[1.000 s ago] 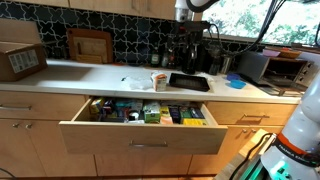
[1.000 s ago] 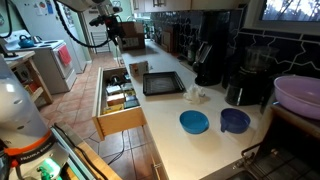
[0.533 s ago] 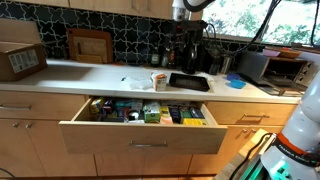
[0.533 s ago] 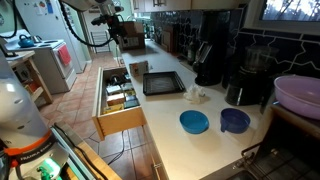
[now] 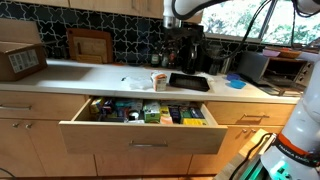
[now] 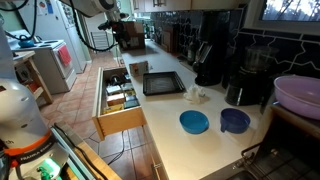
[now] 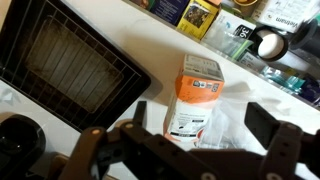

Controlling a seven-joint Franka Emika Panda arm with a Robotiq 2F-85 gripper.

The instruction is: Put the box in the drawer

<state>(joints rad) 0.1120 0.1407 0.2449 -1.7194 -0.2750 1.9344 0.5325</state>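
An orange and white box [image 7: 193,95] lies on the white counter next to crumpled clear plastic [image 7: 228,118]. In the wrist view my gripper [image 7: 205,128] is open above it, with its fingers [image 7: 141,116] on either side and well clear of it. In an exterior view the box [image 5: 158,80] stands near the counter's front edge, left of a black tray, and my gripper [image 5: 173,17] hangs high above the counter. The wooden drawer [image 5: 140,133] below is pulled fully open and holds several small items.
A black tray [image 5: 188,82] lies on the counter and also shows in the wrist view [image 7: 60,65]. A large cardboard box [image 5: 21,60] sits at the far left. Coffee machines [image 5: 185,50] stand at the back. Blue bowls [image 6: 194,122] sit at the counter's end.
The arm has moved left along the top of an exterior view, and my gripper has come down slightly. The box and drawer have not moved.
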